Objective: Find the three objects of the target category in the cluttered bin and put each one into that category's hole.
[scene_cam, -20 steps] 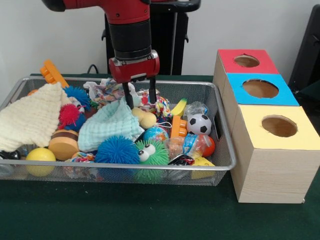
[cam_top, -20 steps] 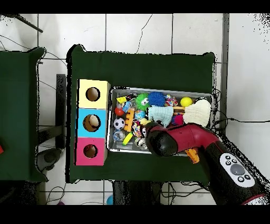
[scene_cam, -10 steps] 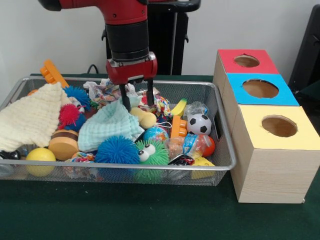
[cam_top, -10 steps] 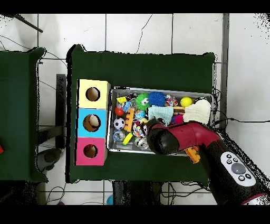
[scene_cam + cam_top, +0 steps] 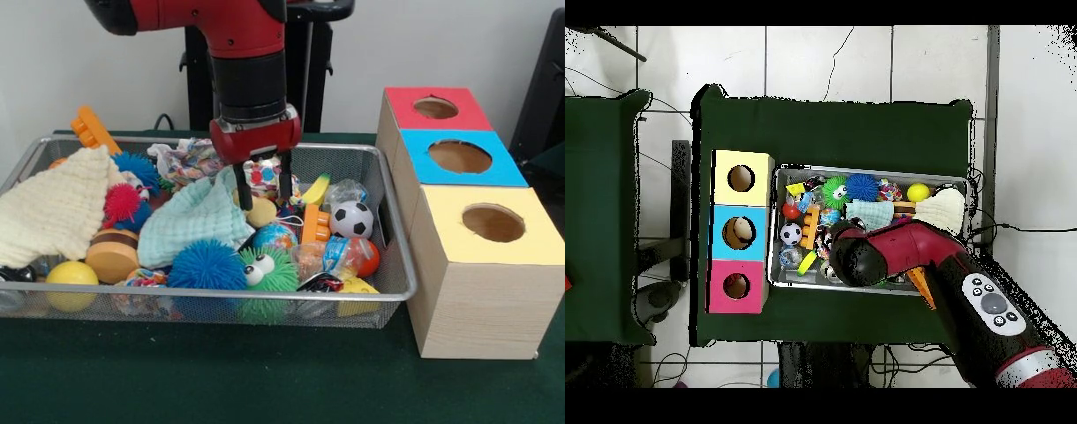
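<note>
A dark green worktop (image 5: 265, 389) carries a wire bin (image 5: 393, 265) crammed with toys. The gripper (image 5: 263, 187) hangs low over the middle, jaws apart, straddling a tan peanut-shaped toy (image 5: 259, 212). A mint cloth (image 5: 190, 221) touches one fingertip; a soccer ball (image 5: 351, 219) lies nearer the three-hole box (image 5: 477, 291), just inside the rim.

Red arm (image 5: 238, 26), black wrist band, thin dark end effector (image 5: 263, 187).
</note>
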`<state>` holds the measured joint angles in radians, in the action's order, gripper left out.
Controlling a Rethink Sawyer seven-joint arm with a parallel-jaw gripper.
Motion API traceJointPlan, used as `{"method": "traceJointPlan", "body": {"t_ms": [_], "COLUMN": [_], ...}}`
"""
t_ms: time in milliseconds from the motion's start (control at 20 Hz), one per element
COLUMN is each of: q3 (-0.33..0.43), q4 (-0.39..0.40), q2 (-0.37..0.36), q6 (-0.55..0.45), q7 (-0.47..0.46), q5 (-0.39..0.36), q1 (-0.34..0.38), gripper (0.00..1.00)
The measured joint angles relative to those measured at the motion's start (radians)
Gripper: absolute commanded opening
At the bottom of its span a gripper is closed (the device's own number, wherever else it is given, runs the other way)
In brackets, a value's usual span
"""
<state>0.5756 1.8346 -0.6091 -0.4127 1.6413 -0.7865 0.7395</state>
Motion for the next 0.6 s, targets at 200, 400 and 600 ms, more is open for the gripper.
{"method": "traceJointPlan", "body": {"t_ms": [200, 400, 600], "q3": [-0.005, -0.009, -0.009], "q4": [-0.014, -0.019, -0.019], "q2": [0.020, 0.037, 0.048], "q6": [0.000, 0.000, 0.000], "q7": [0.000, 0.000, 0.000], "q5": [-0.005, -0.005, -0.005], "q1": [-0.010, -0.008, 0.000], "gripper": [1.00, 1.00, 1.00]}}
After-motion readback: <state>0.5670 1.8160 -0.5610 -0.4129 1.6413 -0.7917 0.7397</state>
